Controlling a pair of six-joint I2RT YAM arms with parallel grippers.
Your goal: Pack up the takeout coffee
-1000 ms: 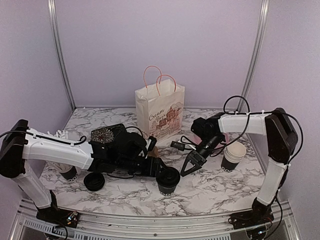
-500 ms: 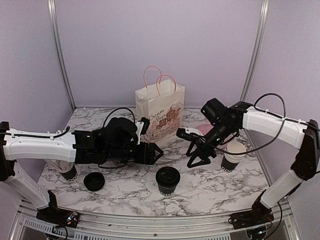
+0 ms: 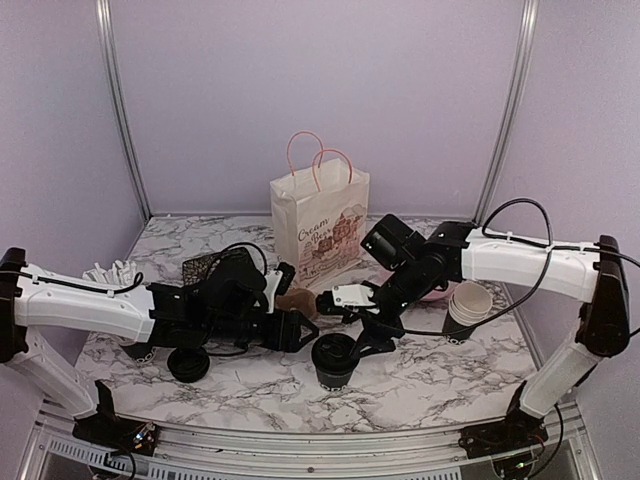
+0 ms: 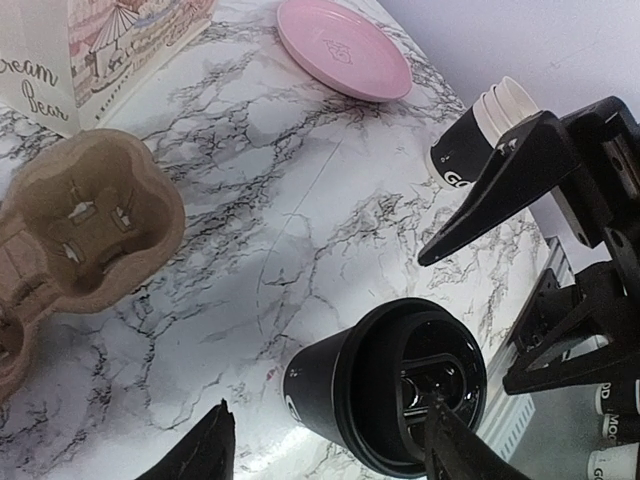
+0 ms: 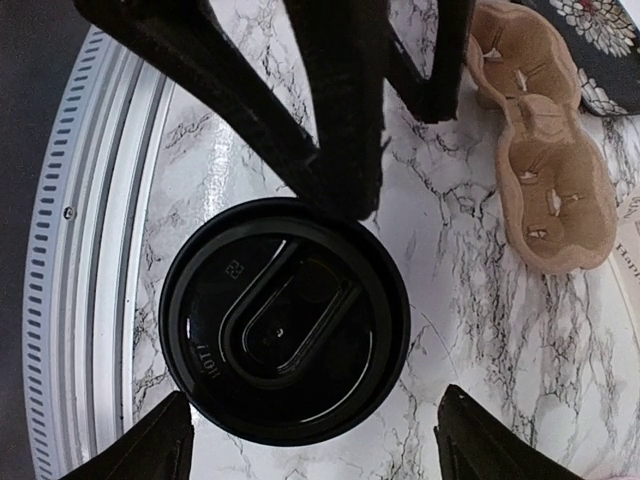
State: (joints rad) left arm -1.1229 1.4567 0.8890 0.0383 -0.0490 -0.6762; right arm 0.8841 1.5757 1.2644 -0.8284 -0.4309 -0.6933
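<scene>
A black takeout coffee cup with its black lid on [image 3: 335, 361] stands near the front middle of the marble table. It shows in the left wrist view [image 4: 385, 400] and from above in the right wrist view [image 5: 285, 345]. My right gripper [image 3: 372, 338] is open just above and to the right of it, one finger on each side of the lid [image 5: 325, 452]. My left gripper [image 3: 303, 332] is open and empty just left of the cup [image 4: 330, 455]. A loose black lid [image 3: 188, 363] lies front left. Another black cup [image 3: 138, 350] is partly hidden under my left arm.
A white paper bag with pink handles [image 3: 318, 225] stands at the back middle. A brown cup carrier [image 3: 297, 300] [image 4: 85, 225] lies in front of it. A stack of black cups [image 3: 467, 310] and a pink plate [image 4: 343, 48] are at the right. White straws [image 3: 110, 272] are at the left.
My right gripper has swung left until it is over the lidded cup. My left gripper had pulled back from the cup and has come a little nearer again, still open.
</scene>
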